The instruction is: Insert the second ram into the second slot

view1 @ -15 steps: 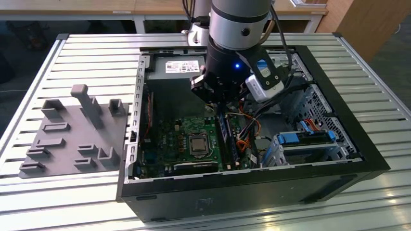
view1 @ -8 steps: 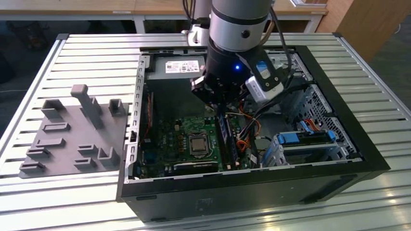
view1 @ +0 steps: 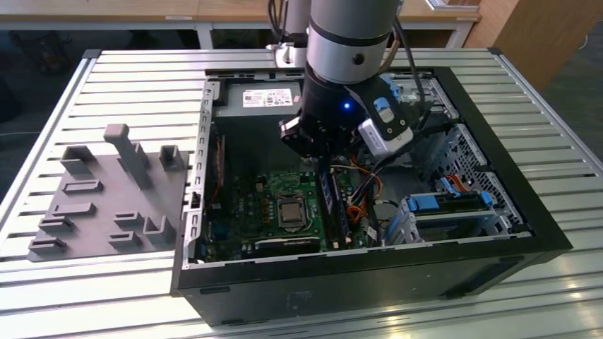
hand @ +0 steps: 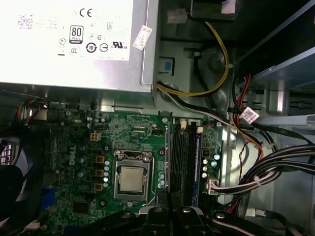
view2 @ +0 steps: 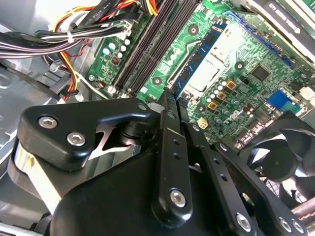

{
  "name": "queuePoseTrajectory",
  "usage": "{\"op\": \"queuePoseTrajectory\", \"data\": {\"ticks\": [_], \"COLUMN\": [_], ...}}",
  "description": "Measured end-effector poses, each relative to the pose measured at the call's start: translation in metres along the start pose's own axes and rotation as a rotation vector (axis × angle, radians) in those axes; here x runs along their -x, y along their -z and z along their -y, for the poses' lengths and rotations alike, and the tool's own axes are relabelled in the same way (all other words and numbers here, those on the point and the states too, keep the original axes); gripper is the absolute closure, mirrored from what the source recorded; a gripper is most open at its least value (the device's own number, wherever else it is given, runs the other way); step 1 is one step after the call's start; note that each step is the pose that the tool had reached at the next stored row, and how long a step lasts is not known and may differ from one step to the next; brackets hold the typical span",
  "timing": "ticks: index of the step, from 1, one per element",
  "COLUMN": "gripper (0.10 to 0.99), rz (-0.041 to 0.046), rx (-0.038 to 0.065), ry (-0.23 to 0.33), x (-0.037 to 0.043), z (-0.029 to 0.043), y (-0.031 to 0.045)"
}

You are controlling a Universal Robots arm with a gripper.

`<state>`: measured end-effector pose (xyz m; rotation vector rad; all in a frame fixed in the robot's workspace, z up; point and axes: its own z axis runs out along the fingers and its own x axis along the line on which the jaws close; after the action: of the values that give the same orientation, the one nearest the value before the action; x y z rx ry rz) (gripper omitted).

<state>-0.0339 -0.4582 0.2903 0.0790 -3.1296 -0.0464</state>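
My gripper (view1: 323,168) pinches the memory stick (view1: 332,208), which runs toward six o'clock from it in the exterior view.

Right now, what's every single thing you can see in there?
computer case: one, black, open, on the table
table: one, silver, slatted
fixture plate: one, grey, exterior view's left
motherboard: one, green, inside the case
processor socket: one, silver, on the motherboard
memory slots: a row, dark, beside the socket
power supply: one, silver, inside the case
cables: many, mixed colours, beside the slots
second ram: one, dark blue, in the end effector
arm: one, silver and black, reaching into the case
end effector: one, black, shut on the second ram
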Motion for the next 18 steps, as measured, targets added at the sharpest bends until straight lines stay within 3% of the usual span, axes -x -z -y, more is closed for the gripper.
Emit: {"op": "queuePoseTrajectory", "data": {"ticks": [18], "gripper": [0.949], "rz": [-0.0001], "rx": [0.002], "ry": [-0.003], "x": [0.0001], "z": [0.0003], "y": [-0.0097]}}
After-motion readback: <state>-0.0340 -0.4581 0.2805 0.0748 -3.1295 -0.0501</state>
